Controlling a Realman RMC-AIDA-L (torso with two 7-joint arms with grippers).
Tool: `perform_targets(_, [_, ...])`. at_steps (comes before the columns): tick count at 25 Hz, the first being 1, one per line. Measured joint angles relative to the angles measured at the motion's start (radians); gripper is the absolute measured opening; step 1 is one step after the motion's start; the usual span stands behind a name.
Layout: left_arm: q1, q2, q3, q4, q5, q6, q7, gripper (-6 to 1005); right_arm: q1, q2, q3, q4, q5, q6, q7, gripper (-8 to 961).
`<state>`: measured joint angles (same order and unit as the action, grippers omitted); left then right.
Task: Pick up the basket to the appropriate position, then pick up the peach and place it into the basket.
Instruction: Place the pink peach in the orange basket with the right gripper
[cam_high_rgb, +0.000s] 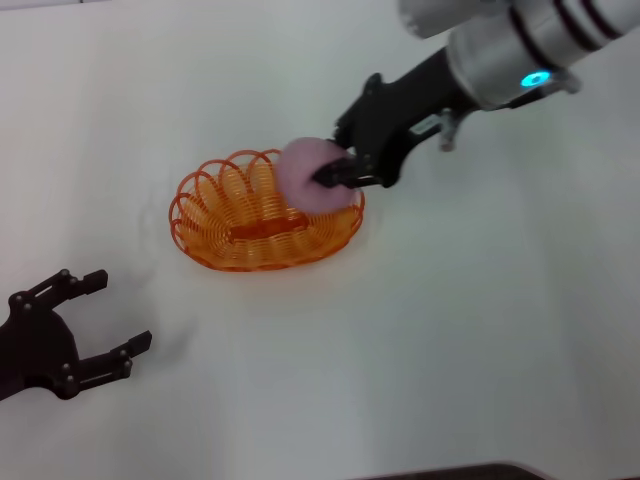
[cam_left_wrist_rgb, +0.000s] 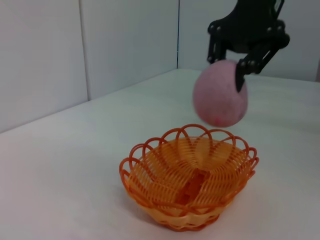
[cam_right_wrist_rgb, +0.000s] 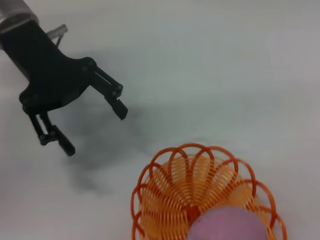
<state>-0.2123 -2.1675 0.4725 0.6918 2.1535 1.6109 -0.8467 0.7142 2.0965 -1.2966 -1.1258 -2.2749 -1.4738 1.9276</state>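
Note:
The orange wire basket (cam_high_rgb: 205, 205) stands on the white table at mid-left. My right gripper (cam_high_rgb: 332, 172) is shut on the pale pink peach (cam_high_rgb: 300, 170) and holds it just above the basket's right end. In the left wrist view the peach (cam_left_wrist_rgb: 220, 97) hangs under the right gripper (cam_left_wrist_rgb: 227, 70), clear above the basket (cam_left_wrist_rgb: 150, 170). The right wrist view shows the peach (cam_right_wrist_rgb: 227, 225) over the basket (cam_right_wrist_rgb: 170, 185). My left gripper (cam_high_rgb: 122, 310) is open and empty at the table's near left; it also shows in the right wrist view (cam_right_wrist_rgb: 96, 131).
The white table (cam_high_rgb: 480, 320) spreads around the basket. White walls (cam_left_wrist_rgb: 100, 50) stand behind the table in the left wrist view.

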Motion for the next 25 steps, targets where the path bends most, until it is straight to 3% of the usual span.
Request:
perform_targets(10, [-0.001, 0.0, 0.0, 0.0, 0.0, 0.001, 0.0, 886, 0.079, 0.002, -0.088, 0.237, 0.051, 0.186, -0.065, 239])
perform_targets(23, [0.002, 0.0, -0.011, 0.0, 0.0, 0.001, 0.0, 886, 0.074, 0.001, -0.124, 0.257, 0.052, 0.188, -0.089, 244])
perform_targets(25, [0.002, 0.0, -0.012, -0.001, 0.0, 0.001, 0.0, 886, 0.07, 0.003, -0.125, 0.257, 0.055, 0.192, -0.089, 281])
